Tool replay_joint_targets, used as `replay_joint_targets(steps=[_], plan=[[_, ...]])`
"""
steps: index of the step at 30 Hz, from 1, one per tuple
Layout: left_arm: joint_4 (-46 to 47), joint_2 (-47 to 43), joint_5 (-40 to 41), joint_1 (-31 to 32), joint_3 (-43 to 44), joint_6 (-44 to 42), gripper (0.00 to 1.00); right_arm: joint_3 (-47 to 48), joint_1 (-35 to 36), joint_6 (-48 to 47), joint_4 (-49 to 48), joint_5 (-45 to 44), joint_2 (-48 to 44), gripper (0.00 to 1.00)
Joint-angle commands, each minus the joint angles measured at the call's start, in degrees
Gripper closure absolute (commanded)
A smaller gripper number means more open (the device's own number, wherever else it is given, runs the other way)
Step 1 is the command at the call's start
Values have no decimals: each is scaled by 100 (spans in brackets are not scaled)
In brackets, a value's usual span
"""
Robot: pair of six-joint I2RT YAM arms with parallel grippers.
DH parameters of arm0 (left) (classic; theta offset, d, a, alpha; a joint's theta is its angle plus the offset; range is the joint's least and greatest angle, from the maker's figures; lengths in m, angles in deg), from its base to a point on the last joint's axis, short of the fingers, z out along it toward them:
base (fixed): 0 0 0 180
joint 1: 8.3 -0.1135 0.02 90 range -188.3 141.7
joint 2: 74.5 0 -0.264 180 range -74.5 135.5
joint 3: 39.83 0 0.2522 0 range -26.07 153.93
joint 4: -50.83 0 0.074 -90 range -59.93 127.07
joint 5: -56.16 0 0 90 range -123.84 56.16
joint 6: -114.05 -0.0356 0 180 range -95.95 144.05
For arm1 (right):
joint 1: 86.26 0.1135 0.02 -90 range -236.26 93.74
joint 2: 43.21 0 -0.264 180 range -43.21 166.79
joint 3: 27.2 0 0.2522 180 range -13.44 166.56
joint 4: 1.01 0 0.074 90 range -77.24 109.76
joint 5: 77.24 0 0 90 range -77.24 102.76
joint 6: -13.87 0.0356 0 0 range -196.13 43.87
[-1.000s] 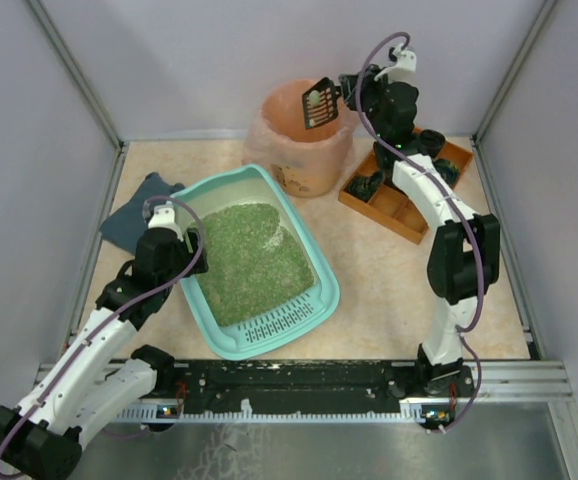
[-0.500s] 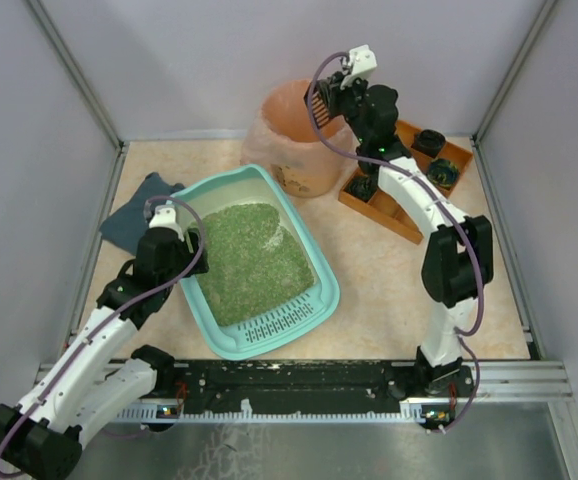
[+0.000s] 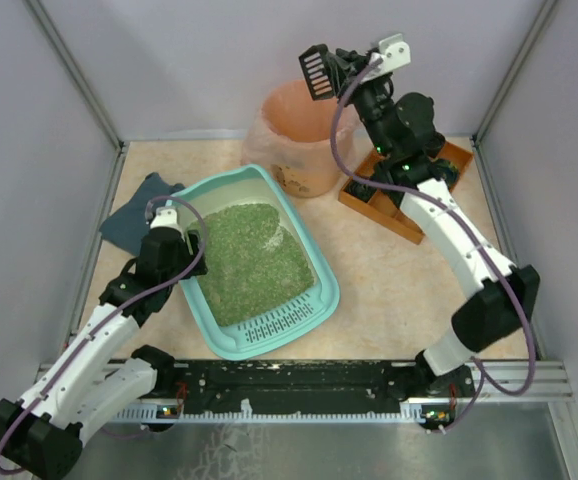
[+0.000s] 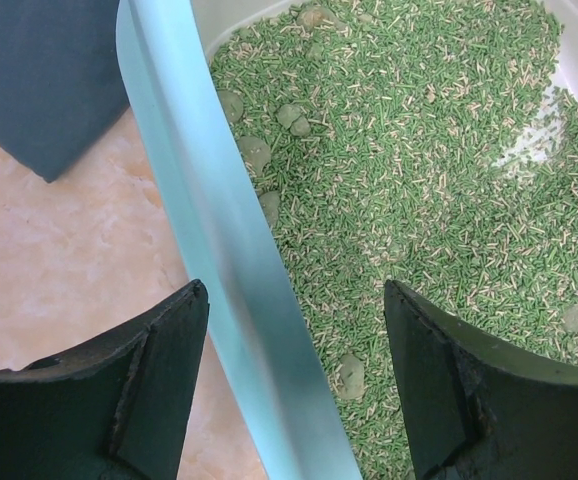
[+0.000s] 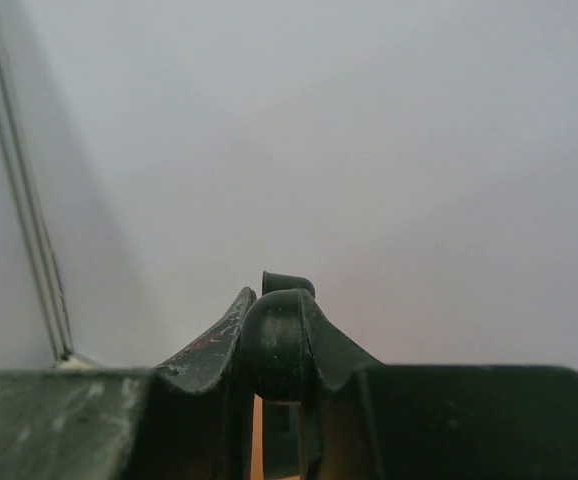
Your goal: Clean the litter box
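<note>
so the litter box (image 3: 321, 268) sits mid-table w/ green litter inside. L gripper (image 4: 294, 292) is spread wide, straddling its left rim. R gripper (image 3: 350, 68) pinches a black slotted scoop (image 3: 315, 71) up above the peach bin (image 3: 299, 145).

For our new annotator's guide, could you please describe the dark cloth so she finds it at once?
Find the large teal litter box, centre-left in the overhead view. The cloth lies flat beside its far-left corner. It is the only soft, dark blue-grey thing there.
</note>
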Motion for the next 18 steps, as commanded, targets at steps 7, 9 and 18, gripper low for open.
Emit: replay_joint_targets(steps=[7,9,18], plan=[[-133,198,194,29,190,97,33,-1237,656,355,-252,-226,-1810,100],[-156,248,278,21,209,128,33,-1549,755,395,-207,-222,-2026,100],[-90,639,363,-151,306,152,30,-2301,1051,1173,649,8,-2351,100]])
